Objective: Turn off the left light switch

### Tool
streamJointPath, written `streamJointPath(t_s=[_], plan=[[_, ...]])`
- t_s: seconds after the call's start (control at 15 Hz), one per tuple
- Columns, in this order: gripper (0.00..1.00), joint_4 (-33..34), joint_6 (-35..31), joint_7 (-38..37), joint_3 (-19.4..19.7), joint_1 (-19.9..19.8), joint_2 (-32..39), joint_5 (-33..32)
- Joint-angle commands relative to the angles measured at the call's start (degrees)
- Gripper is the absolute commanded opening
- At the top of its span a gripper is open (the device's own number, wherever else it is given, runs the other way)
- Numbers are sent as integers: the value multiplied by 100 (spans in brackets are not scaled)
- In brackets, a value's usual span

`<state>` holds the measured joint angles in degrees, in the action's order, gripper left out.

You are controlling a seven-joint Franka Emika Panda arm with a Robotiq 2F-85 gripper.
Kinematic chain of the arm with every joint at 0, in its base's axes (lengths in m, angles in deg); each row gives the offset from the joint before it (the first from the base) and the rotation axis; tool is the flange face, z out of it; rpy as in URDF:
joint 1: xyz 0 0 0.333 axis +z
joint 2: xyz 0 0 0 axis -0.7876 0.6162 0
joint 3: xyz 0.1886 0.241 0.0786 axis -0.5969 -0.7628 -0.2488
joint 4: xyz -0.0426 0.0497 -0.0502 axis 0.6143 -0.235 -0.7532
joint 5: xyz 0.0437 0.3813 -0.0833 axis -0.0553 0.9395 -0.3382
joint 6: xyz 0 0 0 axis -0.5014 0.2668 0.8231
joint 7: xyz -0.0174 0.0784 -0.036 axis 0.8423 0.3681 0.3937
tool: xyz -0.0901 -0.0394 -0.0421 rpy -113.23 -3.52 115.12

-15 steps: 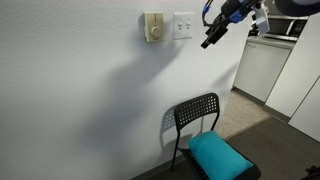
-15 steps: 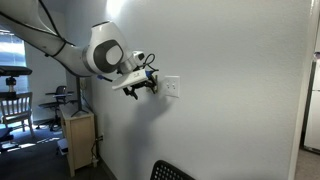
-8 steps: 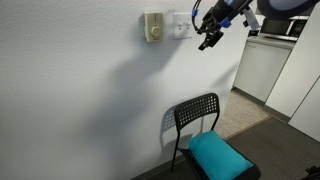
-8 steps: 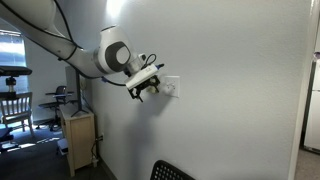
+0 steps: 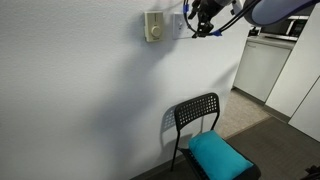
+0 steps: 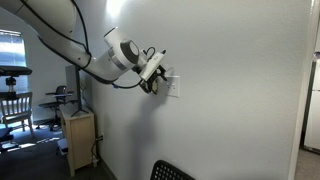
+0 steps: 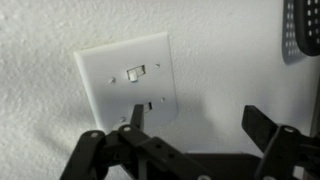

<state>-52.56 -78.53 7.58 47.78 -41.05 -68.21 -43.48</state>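
In an exterior view my black pincer (image 5: 203, 20) hovers right at 1 white square wall plate (image 5: 178, 24). In the wrist view its 2 fingers (image 7: 135, 116) stand wide apart, gripping nothing. The left light switch (image 7: 147, 103), 1 of 2 small white toggles, sits just beside 1 fingertip.

White textured wall (image 5: 80, 100). Black chair (image 5: 197, 112) against wall, teal cushion (image 5: 220, 155) on seat. Dark floor (image 5: 290, 140). White cabinets (image 5: 262, 65) at room edge. In an exterior view: wooden stand (image 6: 78, 140) beside wall, bright window (image 6: 10, 50).
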Motion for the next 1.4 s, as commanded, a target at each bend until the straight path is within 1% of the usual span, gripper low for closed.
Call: streamJointPath(t_s=[0.0,0.07,0.13,0.2,0.33,0.53,0.73,1.33], plan=[[100,369,-36,-492,156,85,254,-841],[100,406,15,-454,-40,-78,285,-819],[100,418,-12,-435,-78,-100,332,-781],[100,429,4,-312,-146,-118,358,-590],[100,432,-38,-221,-242,-137,420,-404],[100,488,-22,-232,-306,-133,517,-362],[100,572,-35,-208,-343,-156,664,-174],[100,1035,-77,-195,-319,-174,1013,-156]])
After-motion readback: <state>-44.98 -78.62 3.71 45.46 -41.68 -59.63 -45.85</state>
